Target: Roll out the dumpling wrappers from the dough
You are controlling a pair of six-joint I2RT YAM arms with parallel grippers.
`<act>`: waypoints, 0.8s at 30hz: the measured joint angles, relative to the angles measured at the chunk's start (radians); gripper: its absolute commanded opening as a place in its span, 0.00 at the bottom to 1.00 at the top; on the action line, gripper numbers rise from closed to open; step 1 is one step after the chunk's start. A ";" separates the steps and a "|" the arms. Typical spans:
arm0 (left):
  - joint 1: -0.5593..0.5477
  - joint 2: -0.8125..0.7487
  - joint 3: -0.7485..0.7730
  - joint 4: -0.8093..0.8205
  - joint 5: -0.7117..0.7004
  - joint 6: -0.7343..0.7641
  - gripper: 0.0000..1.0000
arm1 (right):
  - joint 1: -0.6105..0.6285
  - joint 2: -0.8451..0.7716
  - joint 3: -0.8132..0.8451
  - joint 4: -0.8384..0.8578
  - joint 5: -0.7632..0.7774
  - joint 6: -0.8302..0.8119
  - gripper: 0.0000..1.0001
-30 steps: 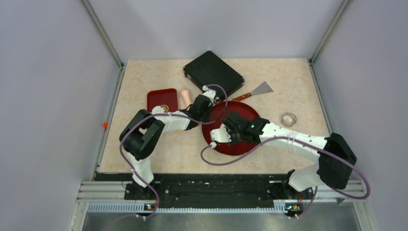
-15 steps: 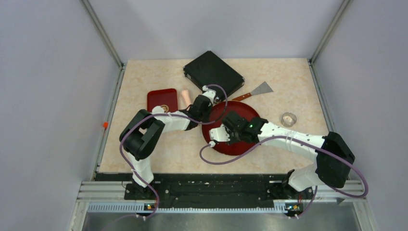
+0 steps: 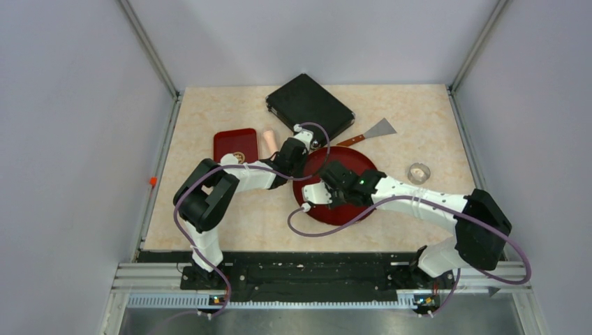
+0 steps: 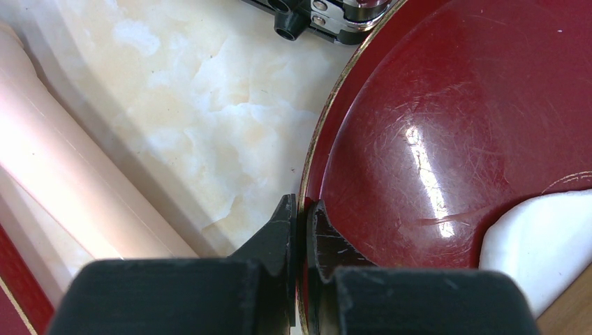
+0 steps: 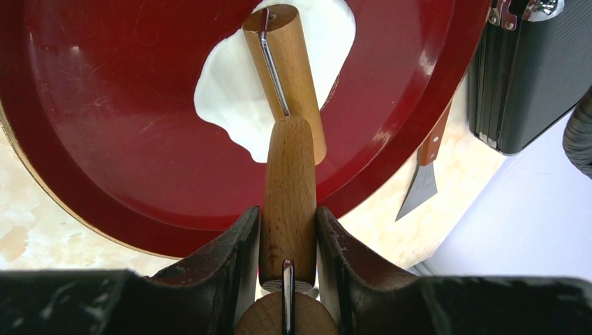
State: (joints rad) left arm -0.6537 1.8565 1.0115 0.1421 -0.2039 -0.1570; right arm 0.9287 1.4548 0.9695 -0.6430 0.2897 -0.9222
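Observation:
A round red plate [image 3: 339,213] [image 4: 454,105] [image 5: 126,125] lies mid-table. My left gripper [image 3: 305,155] [image 4: 301,206] is shut on its left rim, one finger outside and one inside. The dough [image 5: 230,91] [image 4: 537,244] is a flattened ragged white patch on the plate. A small wooden roller [image 5: 283,63] rests its barrel across the dough. My right gripper [image 3: 334,184] [image 5: 288,216] is shut on the roller's wooden handle [image 5: 290,188]. In the top view the right wrist covers the dough. No dumpling wrappers are in view.
A pink rolling pin [image 3: 269,140] [image 4: 63,174] and a red rectangular tray [image 3: 235,145] lie left of the plate. A black case [image 3: 309,105] sits behind it, beside a metal scraper [image 3: 373,131] [image 5: 427,174]. A small clear ring cutter [image 3: 419,172] stands to the right.
My right gripper has carried the roller a little toward the far left across the plate. The left gripper holds the rim as before.

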 measured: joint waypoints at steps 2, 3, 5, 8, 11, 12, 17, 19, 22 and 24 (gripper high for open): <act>0.000 0.000 0.000 0.000 0.000 0.000 0.00 | 0.000 0.008 0.006 0.000 0.003 0.002 0.00; 0.000 0.000 0.000 0.000 0.000 0.000 0.00 | 0.000 0.010 0.008 0.000 0.003 0.002 0.00; 0.000 0.000 0.000 0.000 0.000 0.000 0.00 | 0.000 0.012 0.008 0.002 0.005 0.002 0.00; 0.000 0.000 0.000 0.000 0.000 0.001 0.00 | 0.000 0.015 0.008 0.006 0.008 0.002 0.00; 0.000 0.000 0.000 0.000 0.000 0.001 0.00 | 0.000 0.021 0.014 0.007 0.010 0.002 0.00; 0.000 0.000 0.000 0.000 0.000 0.001 0.00 | 0.000 0.023 0.014 0.008 0.011 0.003 0.00; 0.000 0.000 0.000 0.001 0.000 0.002 0.00 | 0.000 0.034 0.014 0.031 0.027 0.011 0.00; 0.000 0.000 0.000 0.001 0.000 0.002 0.00 | 0.000 0.038 0.014 0.040 0.033 0.017 0.00; 0.000 0.000 0.000 0.001 0.000 0.002 0.00 | 0.000 0.041 0.014 0.050 0.038 0.022 0.00; 0.000 0.000 0.000 0.002 0.000 0.002 0.00 | 0.000 0.044 0.014 0.056 0.041 0.026 0.00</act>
State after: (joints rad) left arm -0.6537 1.8565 1.0111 0.1436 -0.2043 -0.1551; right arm 0.9283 1.4986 0.9836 -0.5865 0.3309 -0.8967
